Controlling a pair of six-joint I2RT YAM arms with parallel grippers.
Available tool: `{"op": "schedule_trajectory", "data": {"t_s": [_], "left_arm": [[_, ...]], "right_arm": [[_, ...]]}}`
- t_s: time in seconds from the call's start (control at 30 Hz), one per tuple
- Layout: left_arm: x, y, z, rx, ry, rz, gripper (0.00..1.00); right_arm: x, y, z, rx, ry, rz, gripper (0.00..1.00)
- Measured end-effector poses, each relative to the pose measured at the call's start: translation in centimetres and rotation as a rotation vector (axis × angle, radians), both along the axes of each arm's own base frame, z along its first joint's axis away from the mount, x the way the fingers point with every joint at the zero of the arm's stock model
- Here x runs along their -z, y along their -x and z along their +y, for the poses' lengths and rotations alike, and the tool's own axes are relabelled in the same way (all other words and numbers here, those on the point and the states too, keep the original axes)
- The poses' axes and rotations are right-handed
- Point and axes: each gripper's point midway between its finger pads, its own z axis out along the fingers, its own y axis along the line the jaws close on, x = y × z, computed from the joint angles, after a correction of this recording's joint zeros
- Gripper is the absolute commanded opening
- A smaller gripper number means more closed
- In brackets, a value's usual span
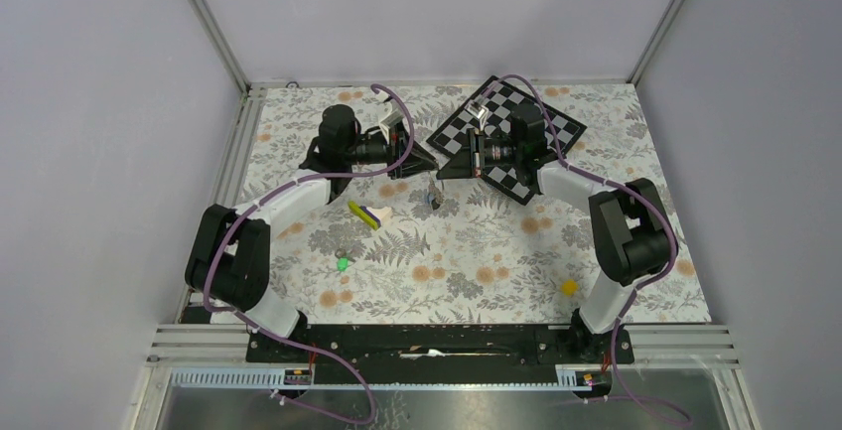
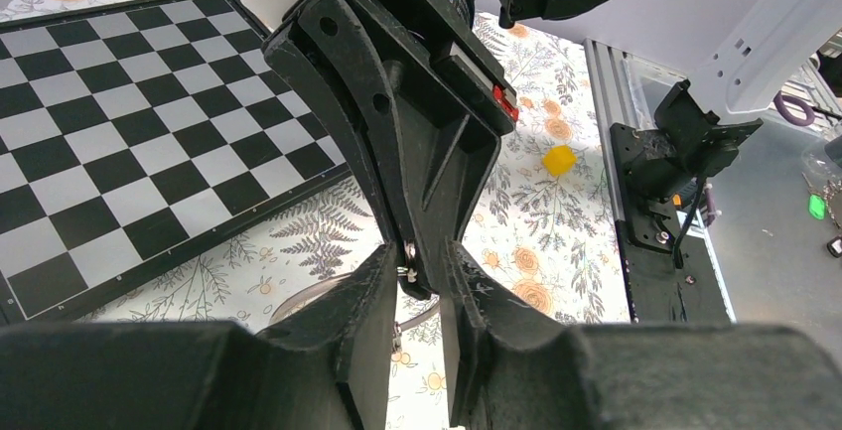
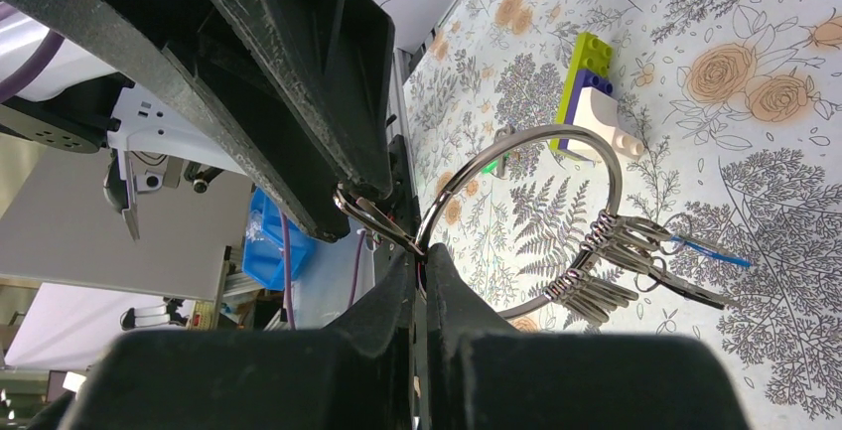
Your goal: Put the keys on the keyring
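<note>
**Arms posed tip to tip over the worktop [image 1: 477, 251], near the middle of its far edge.**

- **Right gripper [image 3: 421, 256]:** clamped together on the wire of the keyring [image 3: 617, 177]. Held the ring on edge over the surface and faced it toward the opposite arm, probably to keep it steady and its opening reachable.
- **Keys [image 3: 611, 271] already on the ring:** hung in a bunch from the arc farthest from the grip, clear of the working point. Showed a blue sliver at the end of the bunch.
- **Left gripper [image 2: 419, 296]:** set nose to nose with the right, fingers a narrow gap apart about a small metal piece at the ring. Could not be told whether pinched on that piece or merely beside it.
- **Step in hand:** judged as threading at the ring, with fine alignment called for.
- **Green key [image 1: 343, 263]:** lay loose toward the near left corner, well apart from the ring, hence not yet threaded.
- **Other items:** wedge block [image 1: 369, 215] lay just left of the ring, yellow cube [image 1: 568, 288] toward the near right corner, and checkerboard [image 1: 556, 127] toward the far right corner, none engaged.
</note>
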Motion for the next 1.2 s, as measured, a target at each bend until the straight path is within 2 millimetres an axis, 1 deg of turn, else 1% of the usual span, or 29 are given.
{"op": "schedule_trajectory", "data": {"t_s": [0.07,0.23,0.4,0.53,0.67,0.73,0.8,0.97,1.2], "left_arm": [[0.0,0.0,0.0,0.000,0.000,-0.002,0.26],[0.0,0.0,0.0,-0.001,-0.001,-0.003,0.40],[0.0,-0.1,0.0,-0.003,-0.002,-0.005,0.47],[0.2,0.0,-0.2,-0.003,0.000,-0.013,0.52],[1.0,0.4,-0.3,-0.002,-0.005,-0.006,0.54],[1.3,0.5,-0.3,-0.005,-0.007,-0.007,0.52],[1.3,0.4,-0.3,-0.011,-0.005,-0.018,0.49],[1.3,0.2,-0.4,-0.016,0.001,-0.035,0.36],[1.3,0.1,-0.4,-0.019,0.005,-0.043,0.28]], "right_arm": [[0.1,0.0,0.0,0.000,0.001,0.002,0.00],[0.1,0.0,0.0,0.000,0.001,0.002,0.00],[0.1,0.0,0.0,0.000,0.001,0.003,0.00],[0.1,0.0,0.0,0.000,0.001,0.003,0.00],[0.1,0.0,0.0,0.000,0.001,0.004,0.00],[0.1,0.0,0.0,0.000,0.001,0.006,0.00],[0.1,0.0,0.0,0.001,0.001,0.008,0.00],[0.1,0.0,0.0,0.001,0.000,0.011,0.00],[0.1,0.0,0.0,0.001,0.000,0.012,0.00]]}}
